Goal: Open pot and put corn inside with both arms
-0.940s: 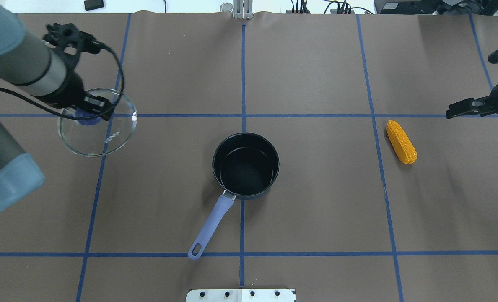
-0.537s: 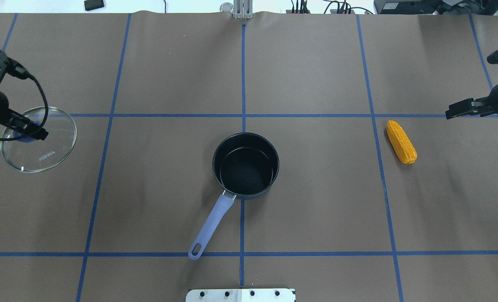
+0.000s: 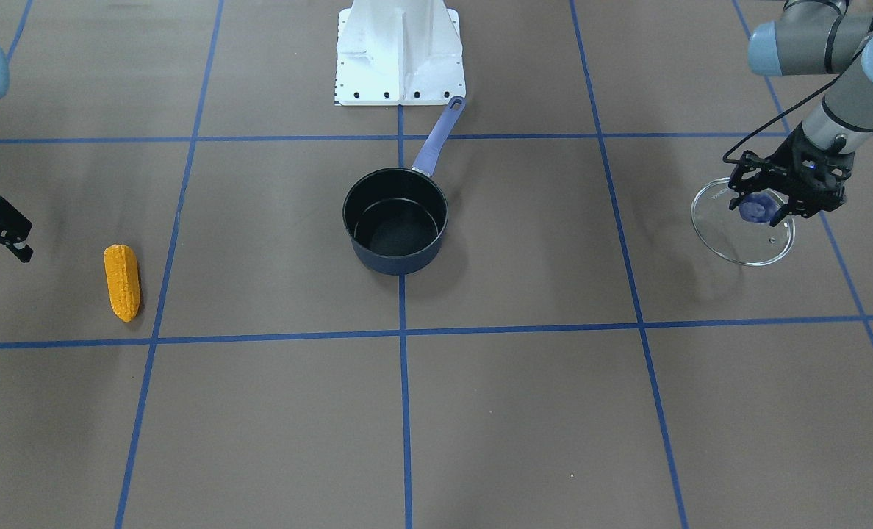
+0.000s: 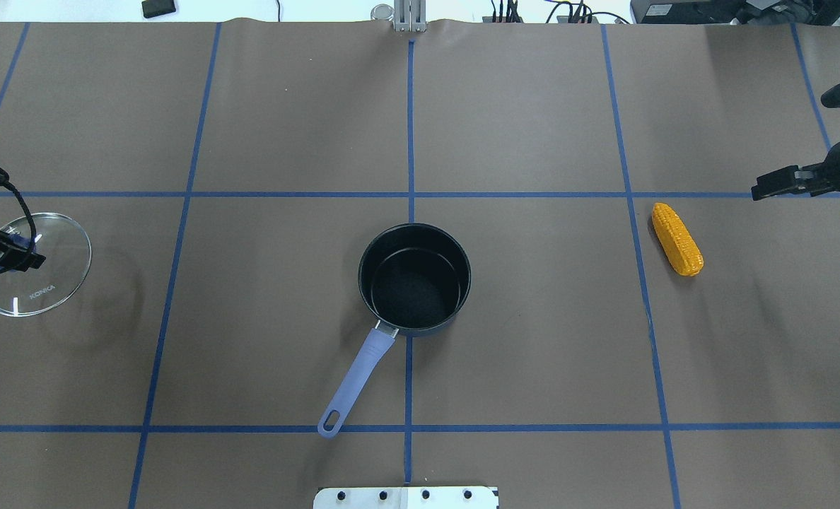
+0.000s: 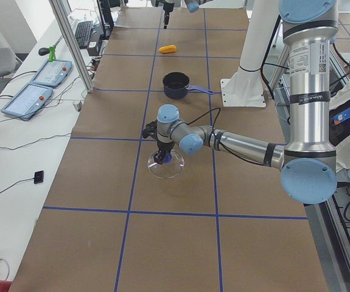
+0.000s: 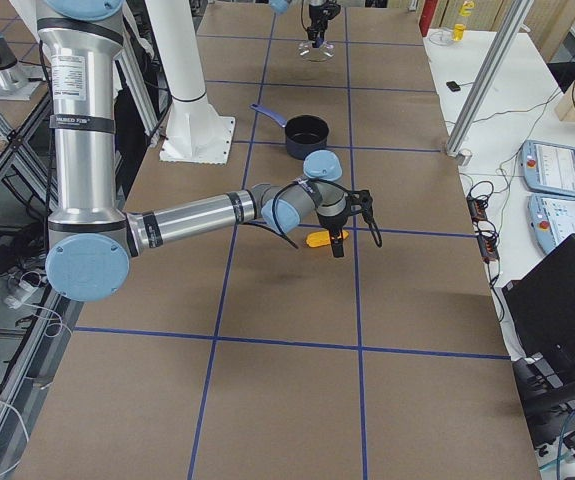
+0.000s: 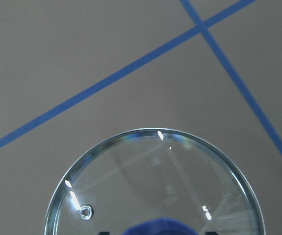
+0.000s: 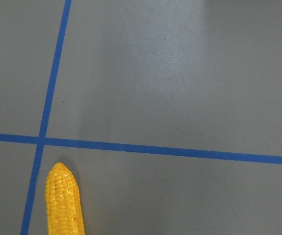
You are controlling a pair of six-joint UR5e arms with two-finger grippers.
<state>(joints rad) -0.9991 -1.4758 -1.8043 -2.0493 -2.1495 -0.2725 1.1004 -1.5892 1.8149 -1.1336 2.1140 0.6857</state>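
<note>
Two robot arms, the left arm (image 5: 241, 145) and right arm (image 6: 187, 215), are silver-grey tubes joined by rounded light-blue caps. Each upright segment carries a white printed label (image 5: 311, 76). A black cable (image 3: 767, 132) loops to the black left end effector (image 3: 758, 208); the right end effector (image 4: 763, 187) is black too. The white base pedestal (image 3: 400, 51) shows dark screw holes.

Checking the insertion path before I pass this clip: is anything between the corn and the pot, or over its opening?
Nothing visible. The lid is off, held by the left end effector far to the side. The pot is open, and only bare table lies between it and the corn.
</note>
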